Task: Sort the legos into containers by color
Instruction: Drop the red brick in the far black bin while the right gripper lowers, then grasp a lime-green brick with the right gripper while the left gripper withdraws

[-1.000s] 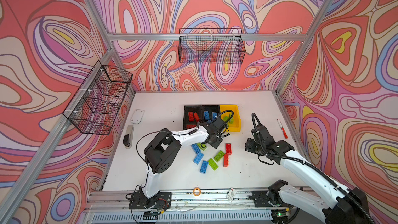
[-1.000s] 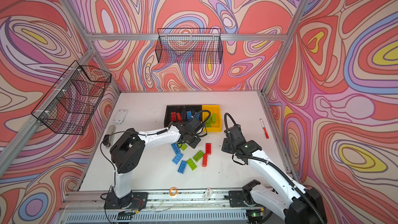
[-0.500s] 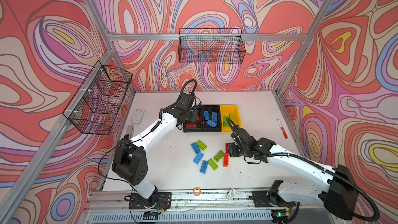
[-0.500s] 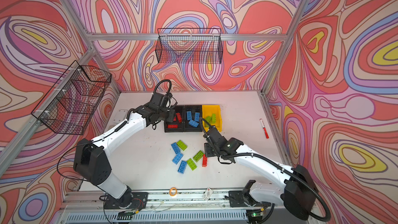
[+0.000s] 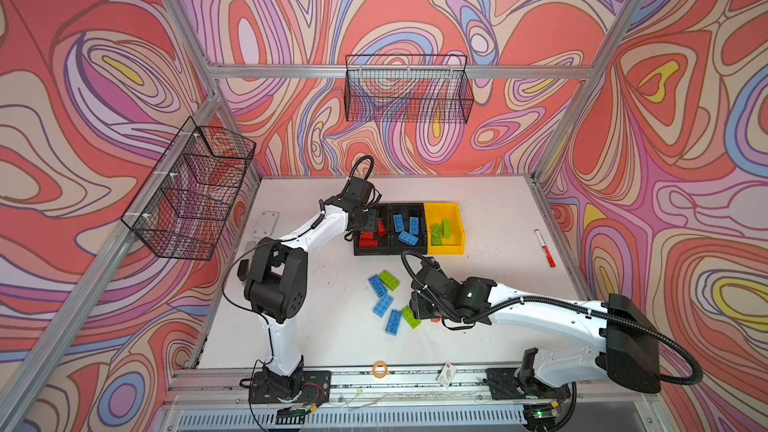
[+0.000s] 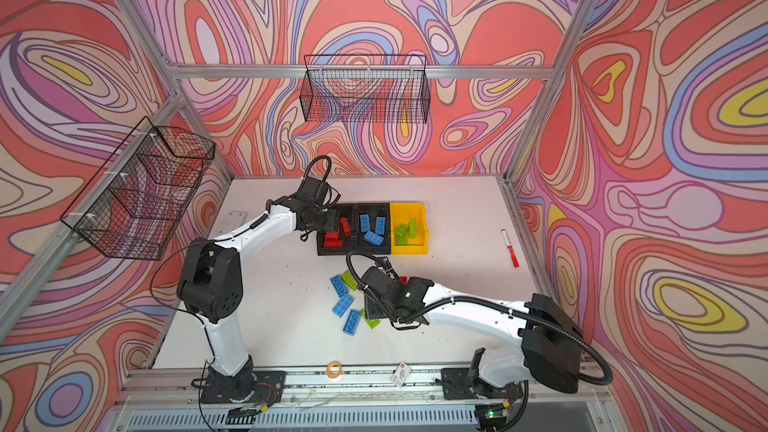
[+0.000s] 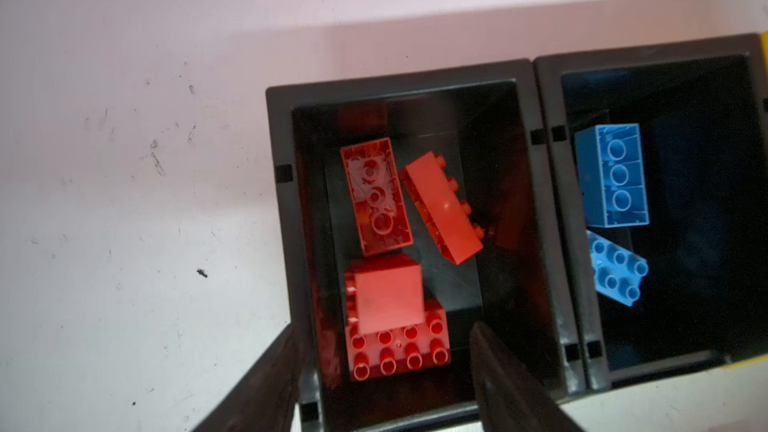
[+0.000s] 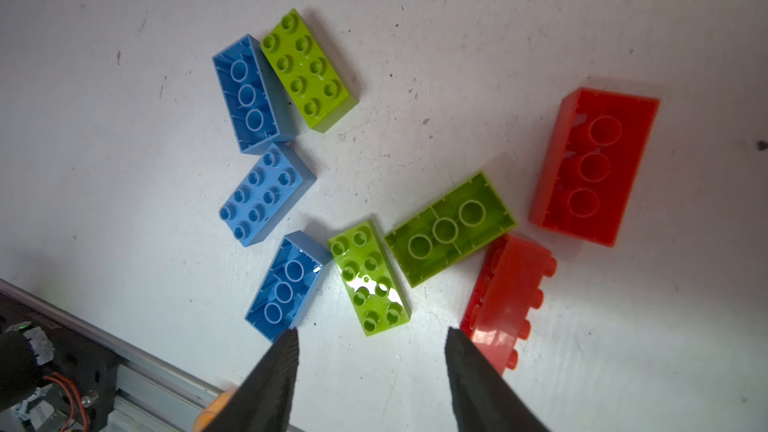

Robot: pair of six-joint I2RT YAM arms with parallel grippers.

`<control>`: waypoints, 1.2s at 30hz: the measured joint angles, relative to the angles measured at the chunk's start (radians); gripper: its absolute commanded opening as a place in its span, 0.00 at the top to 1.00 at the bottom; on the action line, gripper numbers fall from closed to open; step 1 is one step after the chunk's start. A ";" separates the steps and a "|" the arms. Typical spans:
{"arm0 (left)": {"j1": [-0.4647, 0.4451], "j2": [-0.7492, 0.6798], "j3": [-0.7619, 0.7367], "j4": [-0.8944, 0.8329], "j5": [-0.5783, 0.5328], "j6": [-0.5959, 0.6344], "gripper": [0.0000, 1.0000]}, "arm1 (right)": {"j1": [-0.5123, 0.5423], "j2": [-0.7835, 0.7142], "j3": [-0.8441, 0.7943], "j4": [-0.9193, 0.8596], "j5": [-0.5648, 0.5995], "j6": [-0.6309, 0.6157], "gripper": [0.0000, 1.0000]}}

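Green lego [image 8: 368,276] lies just beyond right tool [image 8: 372,335].

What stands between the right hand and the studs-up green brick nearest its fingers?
Nothing visible does. The open right hand hovers over the green brick. A blue brick and an upturned green brick lie close beside it and may crowd the fingers.

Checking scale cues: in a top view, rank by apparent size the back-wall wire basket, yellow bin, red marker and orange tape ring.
Largest to smallest:
back-wall wire basket
yellow bin
red marker, long but thin
orange tape ring
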 measured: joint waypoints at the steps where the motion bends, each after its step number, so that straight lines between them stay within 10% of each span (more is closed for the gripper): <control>1: 0.000 0.000 0.006 0.000 0.000 -0.002 0.23 | 0.001 0.002 0.000 0.002 -0.003 0.020 0.39; 20: 0.014 -0.386 -0.273 0.040 -0.030 -0.018 0.23 | -0.031 0.123 -0.003 -0.005 -0.054 0.315 0.32; 36: 0.014 -0.544 -0.512 0.017 -0.016 -0.078 0.25 | -0.181 0.229 0.045 0.028 -0.040 0.330 0.36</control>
